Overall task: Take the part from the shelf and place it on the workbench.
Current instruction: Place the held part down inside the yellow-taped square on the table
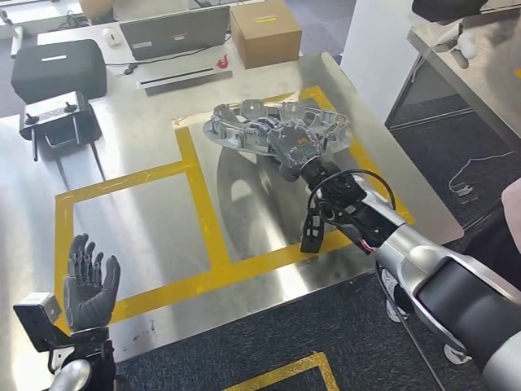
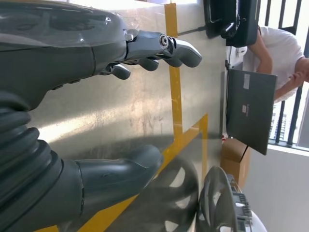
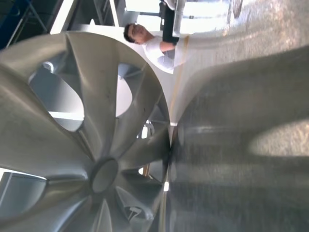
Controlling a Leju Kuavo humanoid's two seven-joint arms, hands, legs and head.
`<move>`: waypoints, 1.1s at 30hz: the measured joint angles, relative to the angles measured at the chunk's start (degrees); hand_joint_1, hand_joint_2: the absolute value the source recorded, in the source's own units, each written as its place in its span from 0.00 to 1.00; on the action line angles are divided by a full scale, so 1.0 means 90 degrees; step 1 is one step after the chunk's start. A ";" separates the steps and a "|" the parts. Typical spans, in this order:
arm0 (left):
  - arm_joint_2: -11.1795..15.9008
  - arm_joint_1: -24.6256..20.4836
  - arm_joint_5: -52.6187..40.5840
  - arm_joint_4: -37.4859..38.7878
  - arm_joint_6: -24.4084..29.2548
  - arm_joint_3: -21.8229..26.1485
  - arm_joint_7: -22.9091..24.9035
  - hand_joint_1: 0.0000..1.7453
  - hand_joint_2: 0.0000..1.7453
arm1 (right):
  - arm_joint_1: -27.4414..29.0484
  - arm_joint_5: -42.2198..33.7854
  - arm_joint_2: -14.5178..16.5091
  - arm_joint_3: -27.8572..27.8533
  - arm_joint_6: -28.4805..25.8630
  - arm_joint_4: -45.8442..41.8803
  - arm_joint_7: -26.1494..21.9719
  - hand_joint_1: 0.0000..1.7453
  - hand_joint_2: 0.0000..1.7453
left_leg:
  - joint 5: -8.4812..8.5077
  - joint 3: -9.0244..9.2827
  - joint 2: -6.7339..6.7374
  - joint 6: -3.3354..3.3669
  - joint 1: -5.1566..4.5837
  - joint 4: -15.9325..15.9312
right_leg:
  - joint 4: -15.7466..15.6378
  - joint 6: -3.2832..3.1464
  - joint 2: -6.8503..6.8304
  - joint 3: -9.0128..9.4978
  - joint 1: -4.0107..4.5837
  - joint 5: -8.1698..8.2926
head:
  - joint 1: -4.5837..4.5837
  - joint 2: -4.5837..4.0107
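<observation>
Part (image 1: 278, 130) = round silver disc w/ spokes, cut-outs and ribbing on its upper face. It's over the worktop (image 1: 147, 130) toward the far right corner, inside the right-hand yellow-taped box, held steeply tilted. Its reflection shows in the steel beneath; can't tell if it's touching the surface or just above. Right wrist view: the spoked underside (image 3: 87, 145) is close to the steel.

Right robot hand (image 1: 294, 153) has hold of the part at the rim nearest the robot; the fingers are mostly hidden by the part. Left robot hand (image 1: 89, 285) is over the near left corner of the worktop, palm down, fingers apart, holding nothing.

Handling, as a judgement: stiff, prob. cast metal or hard plastic, so it won't flex. Smooth finish, so maybe slippery. An edge hold leaves most of the disc hanging out beyond the hand, so it could tip or twist. Thin ribs and tabs look like the weak points. Best hold: the rim or a solid spoke near the hub. Set it down flat and gently, since steel-on-steel could skid.
</observation>
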 joint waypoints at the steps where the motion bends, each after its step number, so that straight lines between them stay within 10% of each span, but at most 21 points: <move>1: -0.0002 0.0002 0.0010 0.0007 -0.0010 0.0000 -0.0007 0.00 1.00 | -0.0036 0.0002 0.0052 0.0052 -0.0006 0.0140 -0.0012 1.00 1.00 | 0.0007 0.0000 0.0000 -0.0001 0.0000 0.0000 | 0.0000 0.0000 0.0000 -0.0001 0.0000 0.0007 | 0.0001 0.0000; 4: -0.0004 0.0002 0.0028 0.0024 -0.0043 0.0000 -0.0023 0.00 1.00 | -0.0090 -0.0003 0.0164 0.0182 -0.0012 0.0503 -0.0051 1.00 1.00 | 0.0021 0.0002 0.0001 -0.0003 0.0000 -0.0001 | -0.0001 -0.0003 0.0000 0.0001 0.0000 0.0023 | -0.0001 0.0000; 8: -0.0004 -0.0003 0.0045 0.0039 -0.0109 0.0000 -0.0050 0.00 1.00 | -0.0099 -0.0047 0.0255 0.0313 0.0005 0.0806 -0.0135 0.00 0.00 | 0.0039 0.0009 0.0001 0.0001 -0.0001 0.0000 | -0.0001 -0.0004 0.0001 0.0007 0.0000 0.0044 | -0.0001 0.0000; 33: -0.0004 -0.0017 0.0071 0.0144 -0.0230 0.0000 -0.0130 0.00 1.00 | -0.0111 -0.0772 0.0307 0.0507 -0.0063 0.0876 -0.0166 0.00 0.00 | 0.0032 0.0143 0.0008 0.0002 -0.0001 -0.0001 | -0.0005 -0.0016 0.0006 0.0135 0.0001 0.0038 | -0.0001 0.0000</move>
